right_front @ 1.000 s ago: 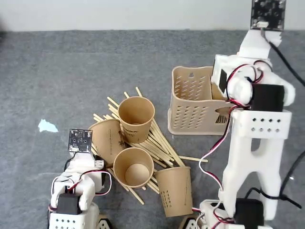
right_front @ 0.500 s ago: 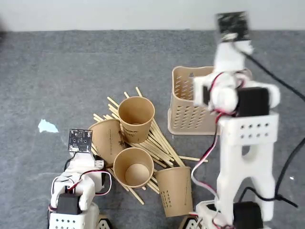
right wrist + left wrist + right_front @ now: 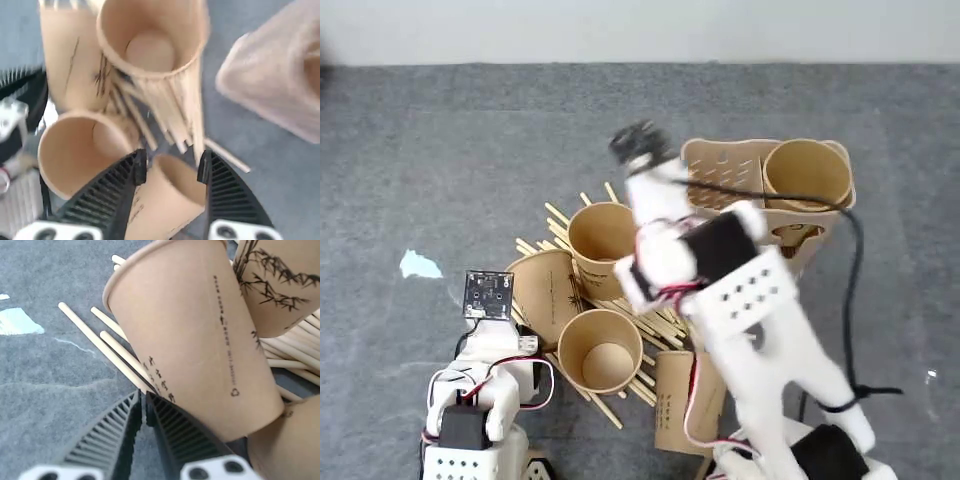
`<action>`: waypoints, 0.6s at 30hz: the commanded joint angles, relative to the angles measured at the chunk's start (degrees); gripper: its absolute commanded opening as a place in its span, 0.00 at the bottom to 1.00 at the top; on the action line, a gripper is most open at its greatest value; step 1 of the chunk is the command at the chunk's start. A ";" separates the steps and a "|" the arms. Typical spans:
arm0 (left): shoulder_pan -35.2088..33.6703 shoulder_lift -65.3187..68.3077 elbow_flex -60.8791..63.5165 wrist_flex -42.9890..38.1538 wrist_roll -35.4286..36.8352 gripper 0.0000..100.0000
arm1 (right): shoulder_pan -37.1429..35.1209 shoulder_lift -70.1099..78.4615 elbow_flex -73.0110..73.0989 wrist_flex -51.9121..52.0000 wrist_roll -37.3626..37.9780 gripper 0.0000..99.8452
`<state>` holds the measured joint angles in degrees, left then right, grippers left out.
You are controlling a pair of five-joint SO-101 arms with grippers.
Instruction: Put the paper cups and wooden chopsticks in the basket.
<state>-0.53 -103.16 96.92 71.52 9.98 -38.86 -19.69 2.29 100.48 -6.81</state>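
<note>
The right arm (image 3: 750, 300) leans from the near edge out over the pile, its white slab link slanting toward the basket (image 3: 718, 163), and its right pincer (image 3: 171, 165) hangs with jaws moderately wide above the rim of a cup lying on its side (image 3: 165, 200), holding nothing. The left arm (image 3: 480, 400) sits folded at the near left, its left pincer (image 3: 144, 399) low on the tabletop (image 3: 470, 140) with ribbed black jaws drawn to a thin slit; a chopstick end meets the tips, though I cannot tell if it is nipped. Beside that pincer a tipped paper cup (image 3: 200, 340) carries small dark vertical print and a recycling mark, and the cup behind it (image 3: 280, 285) bears a bamboo-branch drawing. The cups are smooth tan tapered paper with rolled rims: one stands open-mouthed in the pile (image 3: 603, 235), another nearer the arms (image 3: 600, 350), and one rests inside the basket (image 3: 807, 172). Pale round wooden chopsticks (image 3: 558, 217) lie fanned beneath the cups. The basket is beige plastic with slotted walls; the tabletop is grey and felt-like.
</note>
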 commanded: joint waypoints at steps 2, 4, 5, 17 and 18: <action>0.00 -0.62 -0.40 0.35 0.18 0.01 | -4.53 -2.33 4.40 1.89 -0.70 0.19; 0.00 -0.62 -0.40 0.35 0.18 0.01 | -4.70 -1.98 5.89 1.63 -0.79 0.19; 0.00 -0.62 -0.40 0.35 0.18 0.01 | -4.70 -1.98 6.68 0.75 -0.79 0.19; 0.00 -0.62 -0.40 0.35 0.18 0.01 | -4.88 -2.07 19.25 -9.27 -0.70 0.19; 0.00 -0.62 -0.40 0.35 0.18 0.01 | -4.88 -2.07 19.25 -9.27 -0.70 0.19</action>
<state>-0.53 -103.16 96.92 71.52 9.98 -43.16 -19.69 21.71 92.31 -7.08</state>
